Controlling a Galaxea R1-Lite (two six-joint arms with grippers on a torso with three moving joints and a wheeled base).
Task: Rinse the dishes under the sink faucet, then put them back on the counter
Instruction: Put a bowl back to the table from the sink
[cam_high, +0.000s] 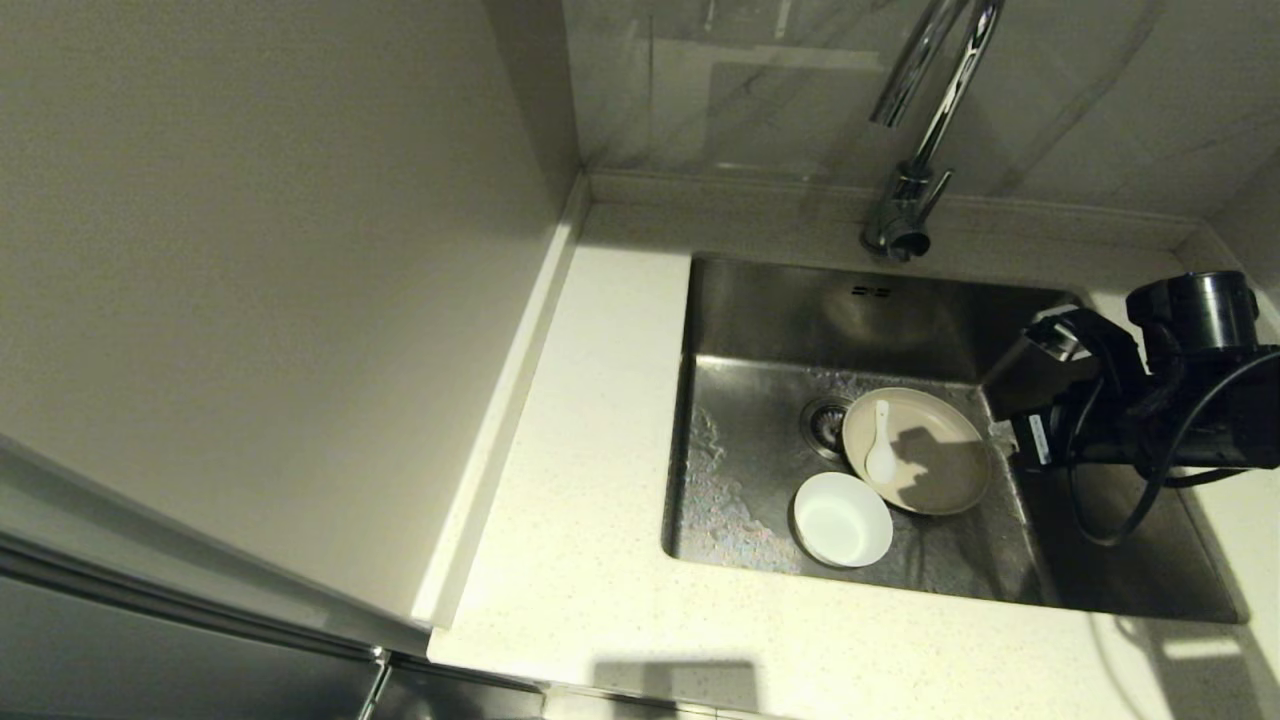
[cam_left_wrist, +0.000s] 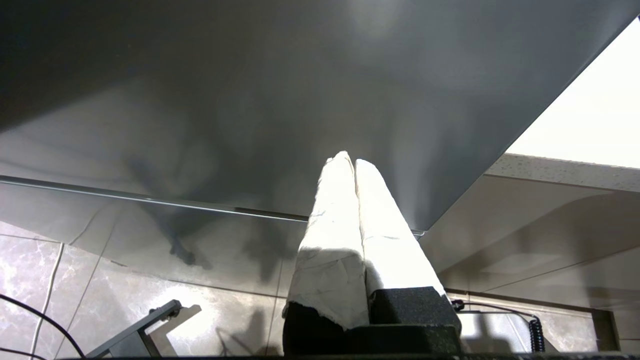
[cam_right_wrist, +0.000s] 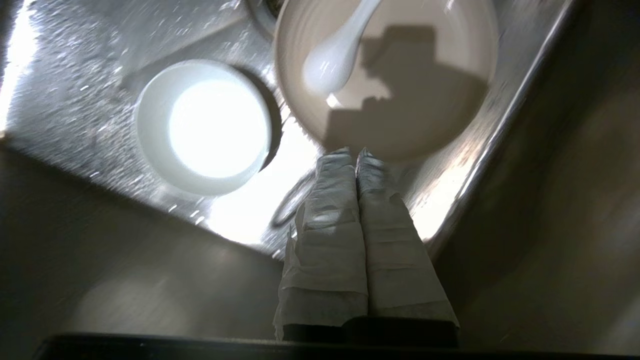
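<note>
Now, going from big to small: one counter (cam_high: 590, 420), one sink (cam_high: 760, 310) with one faucet (cam_high: 915, 190) behind it. On the sink floor I count three dishes: one cream plate (cam_high: 935, 465) beside the drain, one white bowl (cam_high: 842, 520) just beside the plate, and one spoon (cam_high: 880, 445) lying in the plate. My right gripper (cam_right_wrist: 356, 152) hangs over the plate's edge, pressed together, holding nothing. My left gripper (cam_left_wrist: 350, 159) is parked away from the sink, also pressed together.

right arm (cam_high: 1180, 420): black, looped cable | tool (cam_right_wrist: 356, 152) fingers: white-wrapped
</note>
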